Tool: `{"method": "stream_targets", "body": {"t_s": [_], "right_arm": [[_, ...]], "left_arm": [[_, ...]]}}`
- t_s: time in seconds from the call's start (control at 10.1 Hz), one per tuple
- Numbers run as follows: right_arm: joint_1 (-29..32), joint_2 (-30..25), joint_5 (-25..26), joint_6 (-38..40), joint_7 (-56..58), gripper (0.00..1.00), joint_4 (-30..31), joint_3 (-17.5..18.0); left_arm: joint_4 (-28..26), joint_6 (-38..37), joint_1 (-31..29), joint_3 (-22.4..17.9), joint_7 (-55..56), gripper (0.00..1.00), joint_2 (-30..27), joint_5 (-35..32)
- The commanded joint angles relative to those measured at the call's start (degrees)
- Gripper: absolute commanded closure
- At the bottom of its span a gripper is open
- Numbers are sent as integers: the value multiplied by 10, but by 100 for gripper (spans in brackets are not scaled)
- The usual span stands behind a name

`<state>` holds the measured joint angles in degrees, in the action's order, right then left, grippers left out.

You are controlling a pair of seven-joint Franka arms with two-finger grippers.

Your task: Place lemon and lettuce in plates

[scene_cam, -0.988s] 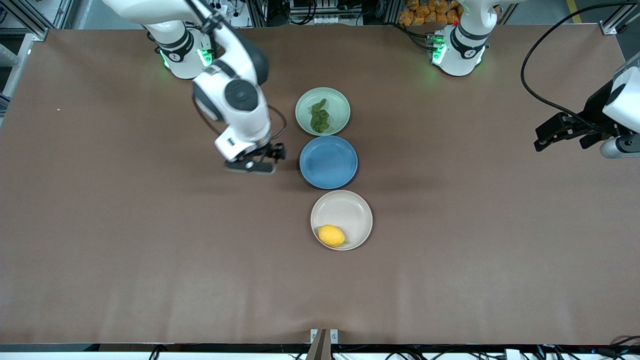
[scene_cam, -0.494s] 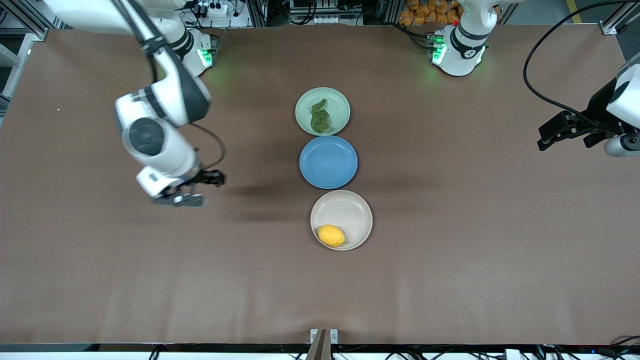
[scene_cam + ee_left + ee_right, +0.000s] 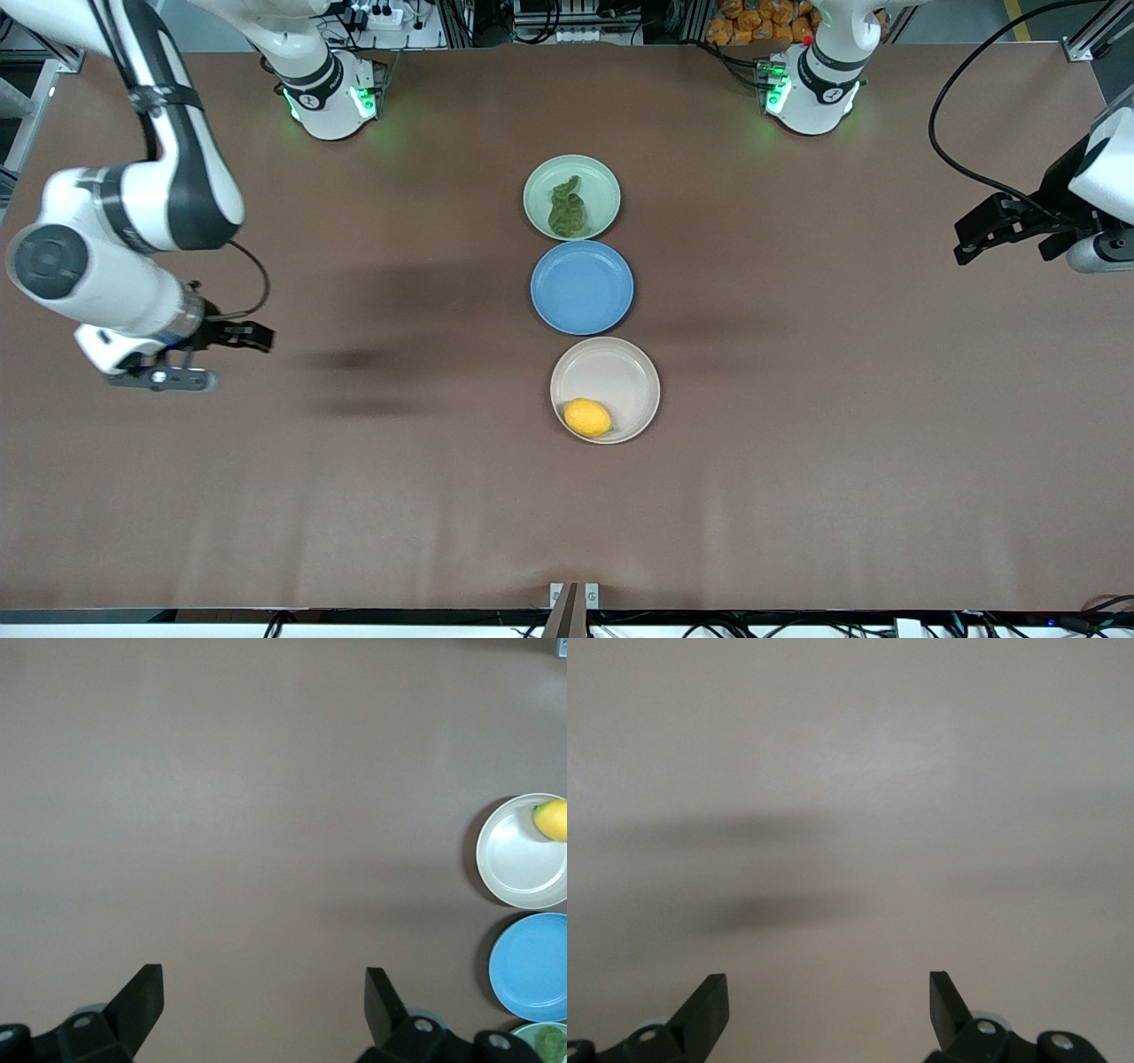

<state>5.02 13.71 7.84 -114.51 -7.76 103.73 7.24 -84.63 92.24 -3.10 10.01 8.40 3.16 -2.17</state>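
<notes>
both grippers' fingers are spread and empty: right gripper (image 3: 232, 338) over bare table at the right arm's end, left gripper (image 3: 985, 237) waiting at its end. one lemon (image 3: 587, 417) sits in the cream plate (image 3: 631, 369), one lettuce (image 3: 565, 207) in the green plate (image 3: 598, 182); one blue plate (image 3: 582, 287) lies between. task looks done; nothing left to move.

Brown matte counter (image 3: 797, 461) carrying three round shallow plates in a touching 12-to-6 o'clock line at its centre: pale mint-green plate (image 3: 599, 182) at 12 o'clock, blue plate (image 3: 582, 287) in the middle, cream-white plate (image 3: 611, 372) at 6 o'clock, nearest the front camera.
</notes>
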Motion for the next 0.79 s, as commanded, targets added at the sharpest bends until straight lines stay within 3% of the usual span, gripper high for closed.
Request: {"method": "stream_targets", "body": {"t_s": [0.0, 0.3, 0.69], "right_arm": [[-17, -43, -16, 57, 49, 0, -8, -41], [-40, -51, -16, 180, 47, 0, -108, -81], [-41, -54, -14, 253, 43, 0, -196, -85]], "left_arm": [[5, -11, -1, 6, -17, 0, -7, -13], [5, -16, -2, 19, -17, 0, -7, -3], [6, -16, -5, 18, -17, 0, -7, 8]]}}
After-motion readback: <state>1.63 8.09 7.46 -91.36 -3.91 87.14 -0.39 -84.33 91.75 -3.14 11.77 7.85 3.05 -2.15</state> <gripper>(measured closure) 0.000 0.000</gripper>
